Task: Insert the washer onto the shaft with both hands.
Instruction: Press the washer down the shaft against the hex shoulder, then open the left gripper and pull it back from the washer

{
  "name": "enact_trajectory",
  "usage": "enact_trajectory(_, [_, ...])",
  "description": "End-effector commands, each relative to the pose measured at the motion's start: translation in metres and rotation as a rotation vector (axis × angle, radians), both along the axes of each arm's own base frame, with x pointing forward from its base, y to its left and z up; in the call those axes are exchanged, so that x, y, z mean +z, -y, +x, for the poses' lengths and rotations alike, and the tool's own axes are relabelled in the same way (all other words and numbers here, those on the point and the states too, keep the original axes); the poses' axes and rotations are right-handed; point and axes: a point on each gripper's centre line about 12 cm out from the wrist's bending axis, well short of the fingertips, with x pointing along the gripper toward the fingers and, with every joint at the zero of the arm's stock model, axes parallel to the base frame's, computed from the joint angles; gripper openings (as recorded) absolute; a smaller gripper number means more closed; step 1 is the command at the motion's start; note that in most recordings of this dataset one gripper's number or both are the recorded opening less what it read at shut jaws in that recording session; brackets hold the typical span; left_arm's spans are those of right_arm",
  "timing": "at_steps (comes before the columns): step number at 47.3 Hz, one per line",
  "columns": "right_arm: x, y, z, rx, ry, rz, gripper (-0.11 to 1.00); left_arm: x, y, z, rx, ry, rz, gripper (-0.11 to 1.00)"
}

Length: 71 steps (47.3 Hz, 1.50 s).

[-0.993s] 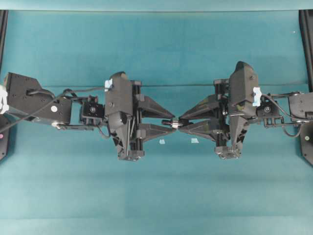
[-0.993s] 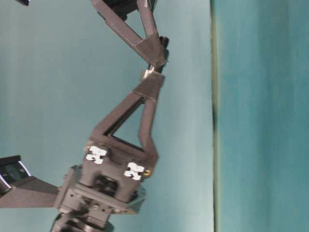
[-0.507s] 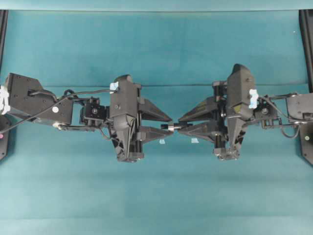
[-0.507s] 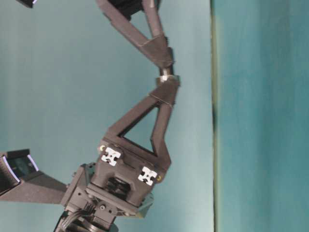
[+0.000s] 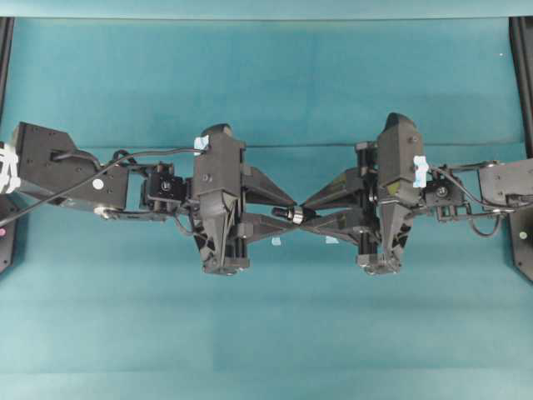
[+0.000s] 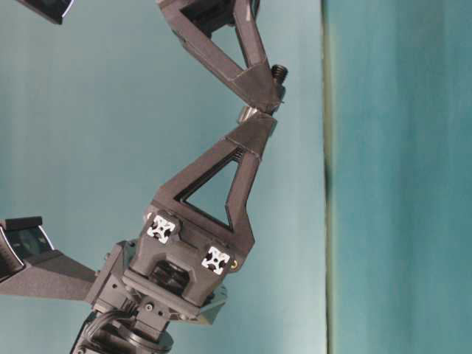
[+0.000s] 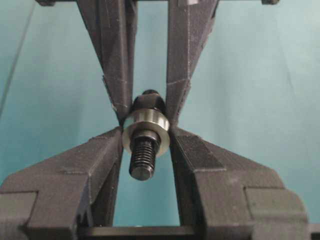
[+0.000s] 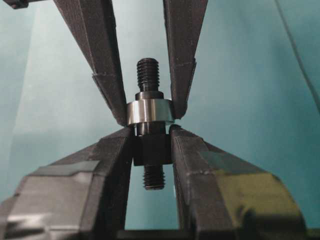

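Observation:
In the left wrist view the silvery washer is pinched between the tips of my left gripper, which is shut on it. The dark shaft passes through the ring, its threaded tip pointing at the camera. The right wrist view shows my right gripper shut on the thick dark middle of the shaft, with the washer seated just beyond it. From overhead, both grippers meet tip to tip above the table at the washer. At table level the washer sits between the two finger pairs.
Two tiny pale scraps lie on the teal table mat below the meeting point. Black frame posts stand at the left and right edges. The mat's far edge shows in the table-level view.
The two grippers have closed in on each other and their fingers now overlap. The shaft has slid through the washer, so its threaded tip sticks out past the ring.

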Motion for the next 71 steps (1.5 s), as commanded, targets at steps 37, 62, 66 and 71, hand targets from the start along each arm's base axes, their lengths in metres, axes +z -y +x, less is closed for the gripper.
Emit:
enact_trajectory(37, [0.01, 0.002, 0.005, -0.009, 0.055, 0.016, 0.0, 0.019, -0.002, 0.005, 0.004, 0.049, -0.002, 0.87])
enact_trajectory(62, [0.019, 0.0, 0.002, -0.001, 0.143, 0.027, 0.0, 0.027, 0.001, -0.02, -0.003, 0.057, -0.002, 0.83])
enact_trajectory(66, [0.022, 0.0, -0.001, 0.003, 0.176, 0.029, 0.0, 0.027, 0.003, -0.03, -0.009, 0.055, -0.002, 0.83])
enact_trajectory(71, [0.024, 0.0, -0.006, 0.006, 0.217, 0.032, 0.0, 0.027, 0.004, -0.039, -0.012, 0.055, -0.004, 0.83])
